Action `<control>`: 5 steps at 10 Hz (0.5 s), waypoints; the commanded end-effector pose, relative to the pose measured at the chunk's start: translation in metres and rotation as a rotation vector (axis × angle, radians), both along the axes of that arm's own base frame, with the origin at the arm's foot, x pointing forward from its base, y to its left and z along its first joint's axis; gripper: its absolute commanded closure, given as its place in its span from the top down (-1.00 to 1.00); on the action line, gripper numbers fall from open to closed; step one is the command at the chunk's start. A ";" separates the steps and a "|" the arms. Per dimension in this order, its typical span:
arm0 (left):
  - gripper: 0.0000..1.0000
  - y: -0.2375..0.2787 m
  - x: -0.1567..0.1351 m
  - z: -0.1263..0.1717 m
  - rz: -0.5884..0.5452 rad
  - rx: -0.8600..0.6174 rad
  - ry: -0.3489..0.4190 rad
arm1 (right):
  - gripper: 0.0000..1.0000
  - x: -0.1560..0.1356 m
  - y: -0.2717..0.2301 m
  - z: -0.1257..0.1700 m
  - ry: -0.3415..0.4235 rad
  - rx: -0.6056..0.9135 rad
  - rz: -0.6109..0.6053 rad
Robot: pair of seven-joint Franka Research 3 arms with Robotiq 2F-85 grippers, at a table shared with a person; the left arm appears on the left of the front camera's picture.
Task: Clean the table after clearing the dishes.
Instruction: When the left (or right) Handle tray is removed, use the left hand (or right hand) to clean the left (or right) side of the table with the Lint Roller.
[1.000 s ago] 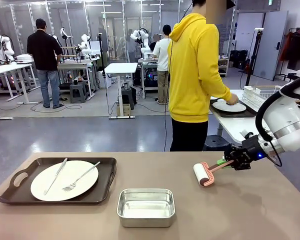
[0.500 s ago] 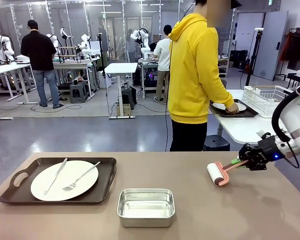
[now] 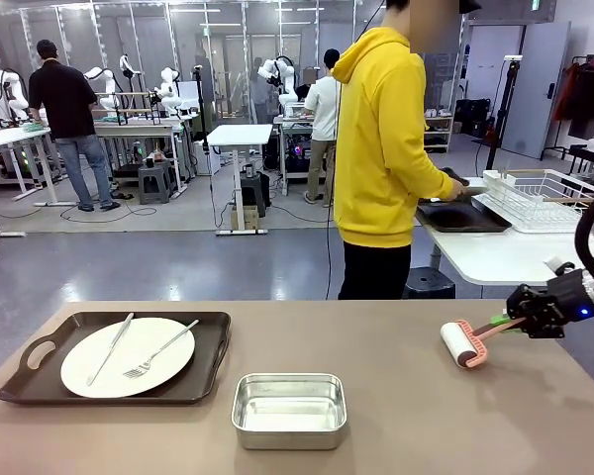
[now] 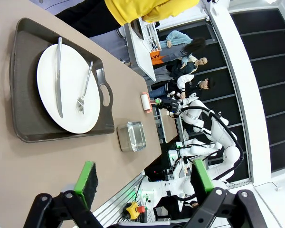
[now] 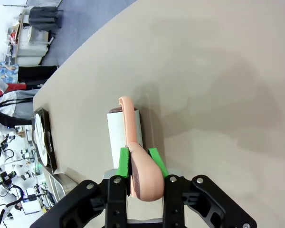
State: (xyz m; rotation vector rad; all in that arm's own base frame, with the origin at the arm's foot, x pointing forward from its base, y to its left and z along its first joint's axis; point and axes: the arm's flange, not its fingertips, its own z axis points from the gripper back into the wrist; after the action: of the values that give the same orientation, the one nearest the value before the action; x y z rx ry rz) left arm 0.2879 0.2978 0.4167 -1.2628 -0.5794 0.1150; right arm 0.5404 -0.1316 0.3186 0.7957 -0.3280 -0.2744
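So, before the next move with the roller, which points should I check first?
1. Right gripper shut on the roller by its handle: ok.
2. Roller head resting on the table: ok.
3. Dishes cleared: not ok, the tray with plate, knife and fork sits at the left.
4. Pan apart from the roller: ok.
5. Left gripper open and empty: ok.
6. Person away from the table, at the white side table: ok.

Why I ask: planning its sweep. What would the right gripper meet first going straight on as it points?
Probably the bare table: the right gripper, jaws shut on the lint roller, angles down at it; nothing else lies ahead.
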 end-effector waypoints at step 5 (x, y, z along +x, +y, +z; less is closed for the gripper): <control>1.00 0.001 -0.002 0.002 -0.001 0.002 -0.008 | -1.00 -0.008 -0.059 -0.030 -0.009 -0.224 -0.129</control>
State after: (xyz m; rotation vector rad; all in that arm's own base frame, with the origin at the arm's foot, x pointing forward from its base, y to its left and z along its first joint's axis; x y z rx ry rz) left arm 0.2880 0.2978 0.4167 -1.2629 -0.5794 0.1149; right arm 0.5327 -0.1775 0.3212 0.7406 -0.3925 -0.3229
